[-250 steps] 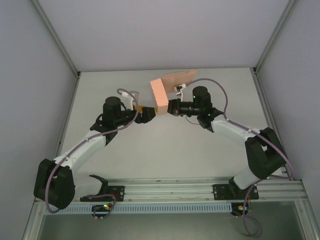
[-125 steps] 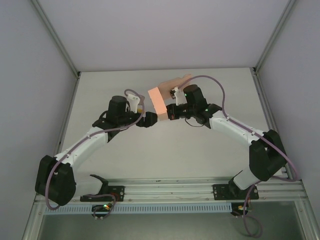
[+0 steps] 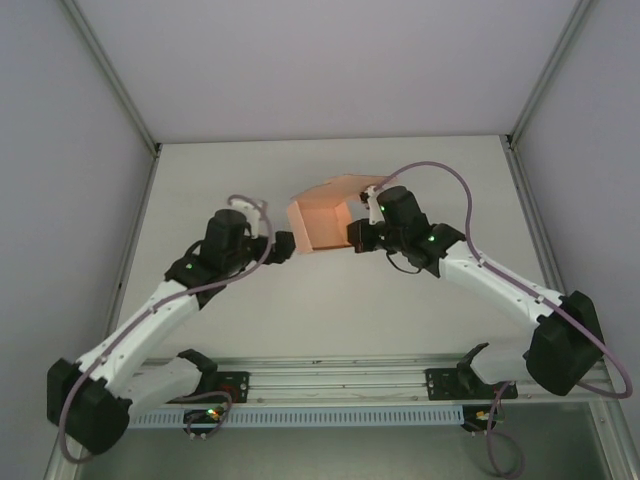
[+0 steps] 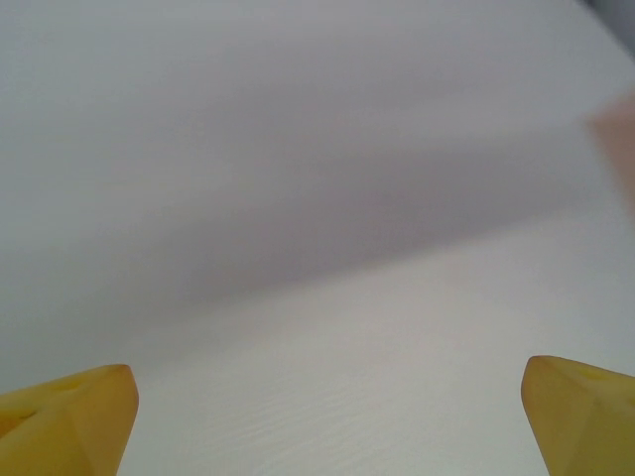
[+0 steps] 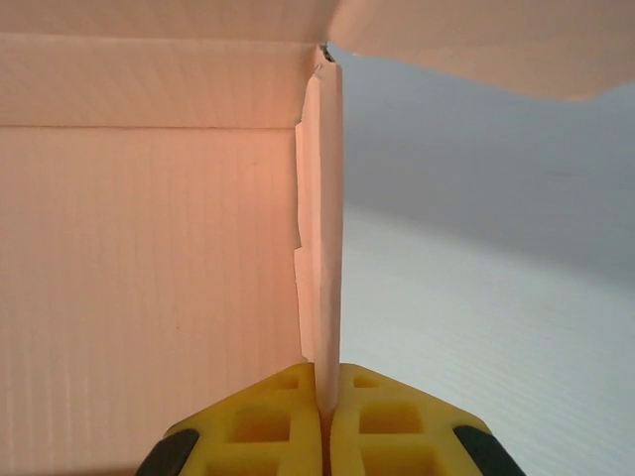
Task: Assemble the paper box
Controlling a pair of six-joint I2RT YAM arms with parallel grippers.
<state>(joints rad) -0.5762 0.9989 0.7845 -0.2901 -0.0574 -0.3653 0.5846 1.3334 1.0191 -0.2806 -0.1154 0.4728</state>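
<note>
Over the table point(image 3: 300, 315), the right hand point(image 5: 319, 397) pinches a paper box point(image 3: 322, 220) wall while the left hand point(image 4: 325, 392) gapes wide.

Nothing readable is showing in any of the views: no text, label, brand, number or sign is appearing legibly. The paper box point(image 3: 322, 226) is presenting only plain, unprinted salmon-pink card.
</note>
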